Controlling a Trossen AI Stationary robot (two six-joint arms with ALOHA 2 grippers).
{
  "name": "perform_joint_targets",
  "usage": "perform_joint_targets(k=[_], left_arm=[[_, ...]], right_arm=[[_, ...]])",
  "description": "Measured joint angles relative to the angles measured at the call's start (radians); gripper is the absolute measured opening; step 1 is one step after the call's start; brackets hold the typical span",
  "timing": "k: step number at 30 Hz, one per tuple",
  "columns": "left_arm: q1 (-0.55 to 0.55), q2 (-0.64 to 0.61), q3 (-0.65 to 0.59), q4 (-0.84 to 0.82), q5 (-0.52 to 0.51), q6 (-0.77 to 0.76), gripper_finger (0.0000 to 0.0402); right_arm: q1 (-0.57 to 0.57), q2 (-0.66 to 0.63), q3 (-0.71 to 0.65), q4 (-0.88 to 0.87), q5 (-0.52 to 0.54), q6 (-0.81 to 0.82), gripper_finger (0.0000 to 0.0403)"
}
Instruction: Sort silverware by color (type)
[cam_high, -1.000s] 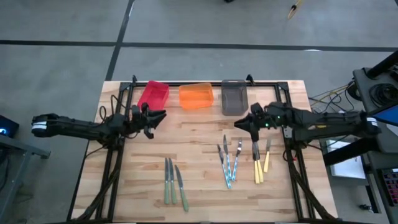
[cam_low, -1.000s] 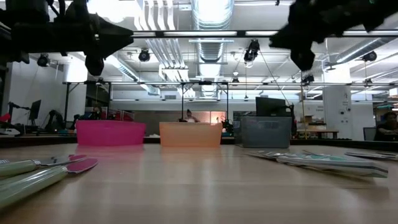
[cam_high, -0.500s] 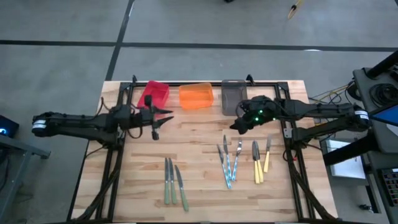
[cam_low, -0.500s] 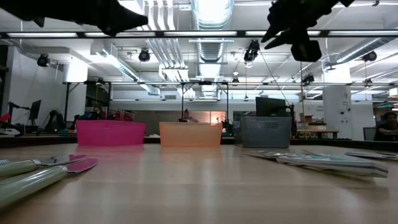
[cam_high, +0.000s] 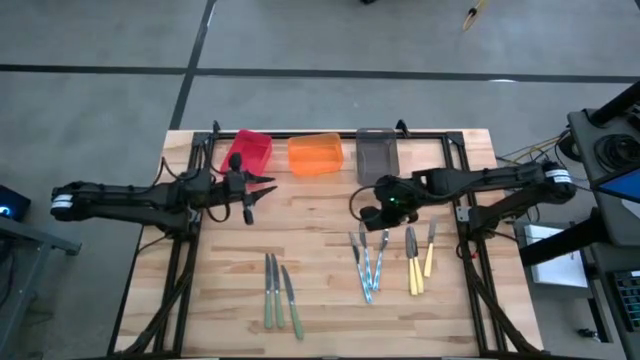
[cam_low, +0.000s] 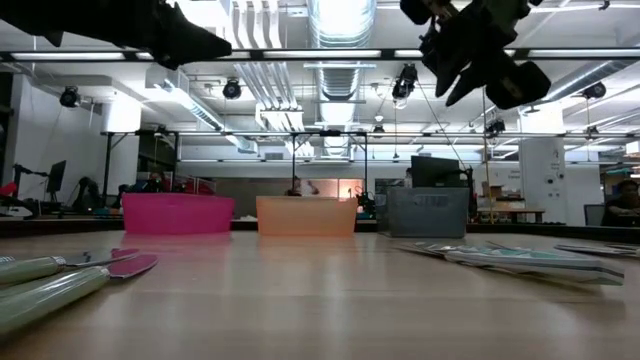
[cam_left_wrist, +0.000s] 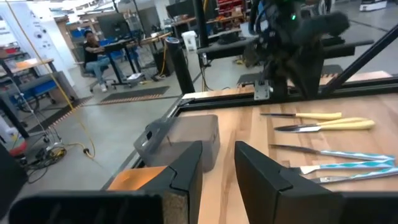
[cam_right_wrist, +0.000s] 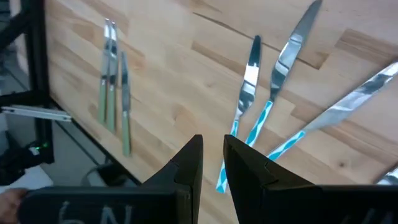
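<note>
Wooden table (cam_high: 320, 300), right end effector (cam_high: 372, 213) moved over blue silverware (cam_high: 366, 262)

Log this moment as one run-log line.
left gripper: empty, hovering by red bin | right gripper: empty, above blue-handled silverware | green-handled set, yellow-handled set: on table | sorted: none

Grey concrete floor (cam_high: 300, 40) surrounds the wooden table (cam_high: 320, 300); ceiling ducts (cam_low: 340, 20) and strip lights hang overhead.
</note>
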Motion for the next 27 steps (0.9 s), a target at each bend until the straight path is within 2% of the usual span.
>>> perform_joint_targets(k=[13, 15, 17, 20, 25, 27], left_arm=[[0.000, 0.016, 0.004, -0.001, 0.001, -0.011, 0.0076], [0.000, 0.021, 0.004, 0.000, 0.001, -0.011, 0.0076], [0.000, 0.028, 0.004, 0.000, 0.001, -0.011, 0.0076], [0.000, 0.036, 0.004, -0.001, 0.001, -0.009, 0.0076], [0.000, 0.049, 0.004, 0.002, 0.001, -0.001, 0.0076], [0.000, 0.055, 0.004, 0.016, 0.001, 0.000, 0.0076]], right_arm=[[-0.003, 0.299, 0.141, 0.009, -0.007, -0.019, 0.0057], [-0.003, 0.352, 0.173, 0.007, -0.065, -0.010, 0.0057], [-0.002, 0.404, 0.208, -0.009, -0.187, 0.000, 0.0057], [0.017, 0.477, 0.257, -0.132, -0.296, 0.024, 0.0057], [0.071, 0.551, 0.296, -0.427, -0.306, -0.026, 0.0057], [0.089, 0.556, 0.289, -0.513, -0.268, -0.042, 0.0057]])
